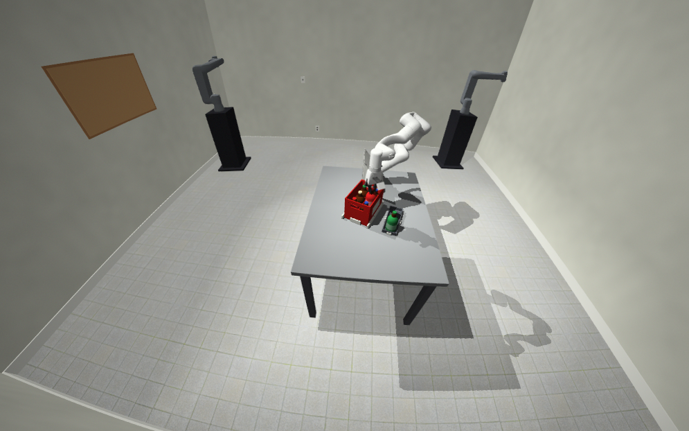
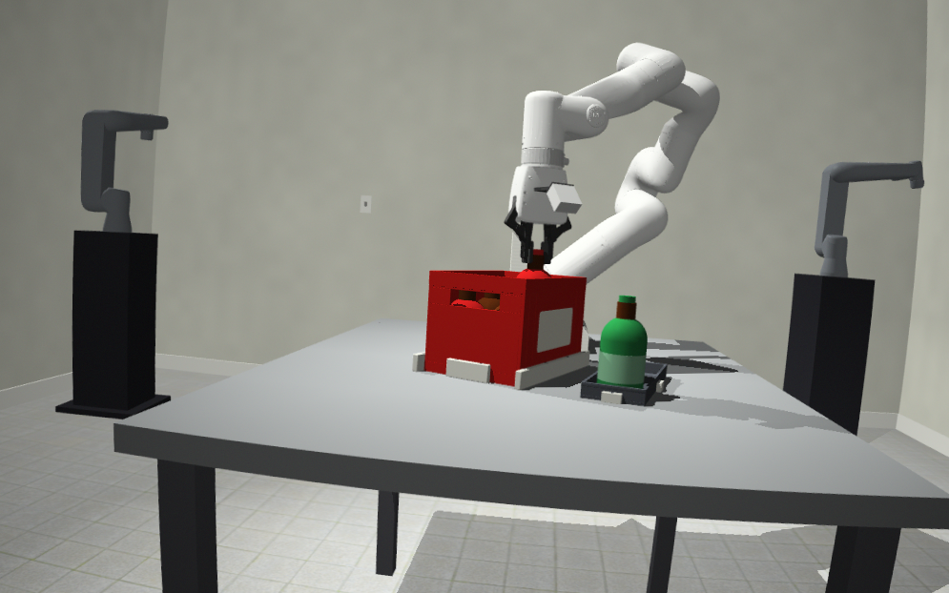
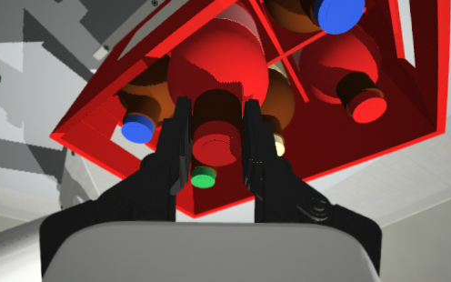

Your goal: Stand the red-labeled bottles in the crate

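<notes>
My gripper [image 3: 217,116] is shut on the neck of a red bottle [image 3: 217,73] with a red cap. It holds the bottle upright and low inside a cell of the red crate [image 2: 501,324], with only the bottle's top above the rim [image 2: 535,266]. The crate also holds a second red bottle [image 3: 345,68] and several brown bottles with blue, cream and green caps. A green bottle [image 2: 621,343] stands upright on the small dark tray [image 2: 622,387] to the right of the crate. The crate and tray also show in the overhead view, crate [image 1: 363,203], tray [image 1: 399,220].
The crate and tray sit toward the far side of a grey table [image 2: 478,427]. Two dark pedestals with grey arms stand on the floor, one left [image 2: 111,316] and one right [image 2: 828,346] of the table.
</notes>
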Controlling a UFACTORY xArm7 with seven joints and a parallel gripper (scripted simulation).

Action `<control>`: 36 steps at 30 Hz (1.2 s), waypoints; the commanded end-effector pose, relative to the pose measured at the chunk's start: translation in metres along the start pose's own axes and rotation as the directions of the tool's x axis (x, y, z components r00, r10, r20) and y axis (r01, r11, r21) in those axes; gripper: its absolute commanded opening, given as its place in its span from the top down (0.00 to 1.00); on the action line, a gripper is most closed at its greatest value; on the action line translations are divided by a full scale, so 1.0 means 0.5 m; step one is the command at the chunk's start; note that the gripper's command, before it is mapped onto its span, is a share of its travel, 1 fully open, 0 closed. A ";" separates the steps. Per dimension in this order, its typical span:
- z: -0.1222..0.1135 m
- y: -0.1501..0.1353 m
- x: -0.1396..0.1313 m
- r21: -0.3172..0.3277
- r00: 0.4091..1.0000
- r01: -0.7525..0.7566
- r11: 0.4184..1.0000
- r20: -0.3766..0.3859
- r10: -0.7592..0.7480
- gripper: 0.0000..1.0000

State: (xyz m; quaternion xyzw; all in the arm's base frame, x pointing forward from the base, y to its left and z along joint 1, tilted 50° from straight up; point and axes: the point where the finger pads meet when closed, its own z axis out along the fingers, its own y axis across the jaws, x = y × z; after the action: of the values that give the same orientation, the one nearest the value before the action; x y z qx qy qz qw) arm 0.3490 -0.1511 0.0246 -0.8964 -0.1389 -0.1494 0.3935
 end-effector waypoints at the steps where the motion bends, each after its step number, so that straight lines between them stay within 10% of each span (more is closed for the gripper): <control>1: -0.004 0.003 0.001 -0.005 1.000 -0.001 1.000 -0.002 0.001 1.00; 36: 0.042 0.003 0.001 -0.005 1.000 -0.001 1.000 -0.002 0.001 1.00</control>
State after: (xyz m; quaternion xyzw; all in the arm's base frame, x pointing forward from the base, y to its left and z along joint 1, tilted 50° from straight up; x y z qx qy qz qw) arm 0.3521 -0.1362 0.0118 -0.8964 -0.1389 -0.1493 0.3936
